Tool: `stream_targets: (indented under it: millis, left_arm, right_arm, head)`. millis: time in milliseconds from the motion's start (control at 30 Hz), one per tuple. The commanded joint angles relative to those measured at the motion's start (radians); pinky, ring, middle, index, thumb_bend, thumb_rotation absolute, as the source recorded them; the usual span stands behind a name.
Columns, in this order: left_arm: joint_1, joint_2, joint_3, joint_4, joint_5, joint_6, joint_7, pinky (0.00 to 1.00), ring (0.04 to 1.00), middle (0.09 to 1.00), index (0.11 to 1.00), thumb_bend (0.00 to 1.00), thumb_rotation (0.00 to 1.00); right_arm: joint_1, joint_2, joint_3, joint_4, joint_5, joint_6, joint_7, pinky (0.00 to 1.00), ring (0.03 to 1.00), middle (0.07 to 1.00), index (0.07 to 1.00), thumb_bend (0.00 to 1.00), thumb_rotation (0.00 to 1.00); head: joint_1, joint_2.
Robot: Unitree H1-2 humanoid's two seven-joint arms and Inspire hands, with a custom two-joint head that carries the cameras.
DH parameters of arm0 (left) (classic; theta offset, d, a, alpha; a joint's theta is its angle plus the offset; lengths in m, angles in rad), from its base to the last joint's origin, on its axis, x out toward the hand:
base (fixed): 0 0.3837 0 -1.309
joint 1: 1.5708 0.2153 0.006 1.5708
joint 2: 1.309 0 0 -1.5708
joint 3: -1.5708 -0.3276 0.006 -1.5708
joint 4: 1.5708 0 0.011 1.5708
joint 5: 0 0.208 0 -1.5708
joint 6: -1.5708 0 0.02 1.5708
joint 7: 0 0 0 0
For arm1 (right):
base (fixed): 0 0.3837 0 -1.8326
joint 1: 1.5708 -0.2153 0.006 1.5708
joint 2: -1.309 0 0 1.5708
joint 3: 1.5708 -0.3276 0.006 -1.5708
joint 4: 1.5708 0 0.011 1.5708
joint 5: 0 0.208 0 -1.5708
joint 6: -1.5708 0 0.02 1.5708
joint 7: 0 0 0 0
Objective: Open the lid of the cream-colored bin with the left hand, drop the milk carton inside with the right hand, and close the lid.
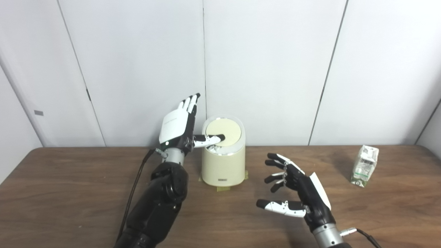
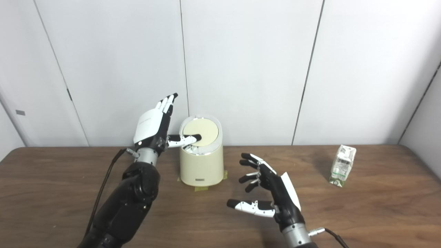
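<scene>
The cream-colored bin [image 1: 223, 165] stands at the back middle of the table. Its round lid [image 1: 224, 132] is shut, with the shiny rim showing at the front. My left hand [image 1: 177, 125] is open beside the bin's left, fingers pointing up, its thumb lying on the lid. The milk carton [image 1: 364, 165] stands upright at the far right of the table. My right hand [image 1: 298, 193] is open and empty above the table, right of the bin and well left of the carton.
Yellow tape [image 1: 224, 187] sticks out under the bin's base. A black cable [image 1: 132, 193] runs along my left arm. White wall panels stand just behind the table.
</scene>
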Motion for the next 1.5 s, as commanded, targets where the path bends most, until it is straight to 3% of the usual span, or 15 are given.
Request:
stream_targets:
  millis: [0, 133, 333, 533, 833, 933, 1033, 1133, 1200, 1333, 1467]
  left_arm:
    - [-0.069, 0.005, -0.015, -0.013, 0.042, -0.001, 0.028, 0.92, 1.0, 1.0, 1.0, 0.87, 0.28]
    - [-0.089, 0.054, -0.11, -0.025, 0.202, 0.083, 0.002, 0.84, 0.98, 0.999, 1.0, 0.89, 0.21]
    - [-0.105, 0.12, -0.202, -0.063, 0.322, 0.147, -0.124, 0.89, 0.991, 1.0, 1.0, 0.99, 0.16]
    - [-0.09, 0.13, -0.213, -0.052, 0.35, 0.155, -0.156, 0.84, 0.97, 0.985, 1.0, 1.0, 0.19]
    - [-0.081, 0.124, -0.21, -0.023, 0.352, 0.149, -0.142, 0.85, 0.978, 0.986, 1.0, 1.0, 0.21]
    - [-0.069, 0.089, -0.133, -0.03, 0.265, 0.132, -0.093, 0.83, 0.952, 0.972, 1.0, 0.99, 0.25]
    - [-0.048, 0.025, 0.014, -0.072, 0.07, 0.071, -0.065, 0.8, 0.946, 0.969, 1.0, 0.93, 0.35]
    - [-0.032, -0.021, 0.121, -0.127, -0.069, 0.042, -0.068, 0.73, 0.922, 0.971, 1.0, 0.92, 0.43]
    - [-0.016, -0.04, 0.186, -0.181, -0.168, 0.008, -0.071, 0.77, 0.927, 0.977, 1.0, 0.88, 0.47]
    - [0.028, -0.047, 0.278, -0.291, -0.321, -0.035, -0.099, 0.78, 0.917, 0.946, 0.979, 0.83, 0.41]
    - [0.115, -0.019, 0.322, -0.422, -0.417, -0.025, -0.155, 0.77, 0.881, 0.899, 0.934, 0.83, 0.39]
  right_arm:
    - [-0.026, 0.006, -0.001, -0.04, 0.008, -0.002, -0.008, 0.44, 0.594, 0.782, 0.814, 0.63, 0.2]
    - [-0.026, 0.006, -0.003, -0.045, 0.011, 0.004, -0.009, 0.44, 0.591, 0.782, 0.812, 0.63, 0.17]
    - [-0.027, 0.003, -0.003, -0.037, 0.023, -0.001, -0.005, 0.44, 0.597, 0.784, 0.812, 0.63, 0.18]
    - [-0.027, 0.0, -0.002, -0.041, 0.012, 0.009, -0.006, 0.45, 0.594, 0.788, 0.817, 0.63, 0.19]
    - [-0.03, -0.005, -0.002, -0.031, 0.012, 0.0, -0.006, 0.44, 0.593, 0.788, 0.817, 0.62, 0.18]
    - [-0.03, -0.005, -0.003, -0.031, 0.019, -0.001, -0.003, 0.45, 0.595, 0.789, 0.819, 0.61, 0.17]
    - [-0.028, -0.006, -0.003, -0.03, 0.019, 0.001, -0.002, 0.45, 0.603, 0.792, 0.819, 0.6, 0.17]
    - [-0.029, -0.009, 0.0, -0.028, 0.01, -0.003, -0.003, 0.44, 0.596, 0.794, 0.821, 0.59, 0.17]
    - [-0.029, -0.01, 0.0, -0.025, 0.011, -0.003, -0.004, 0.44, 0.594, 0.794, 0.821, 0.59, 0.17]
    - [-0.031, -0.012, 0.001, -0.014, 0.01, -0.014, -0.005, 0.43, 0.584, 0.79, 0.817, 0.59, 0.15]
    - [-0.033, -0.014, 0.003, -0.01, 0.006, -0.017, -0.007, 0.42, 0.579, 0.788, 0.813, 0.59, 0.15]
  head:
    - [-0.001, 0.0]
    - [0.001, 0.005]
    - [0.005, 0.005]
    - [0.007, 0.004]
    - [0.013, 0.002]
    - [0.017, 0.0]
    - [0.018, -0.003]
    - [0.02, -0.003]
    - [0.025, -0.004]
    - [0.029, -0.005]
    - [0.035, -0.007]
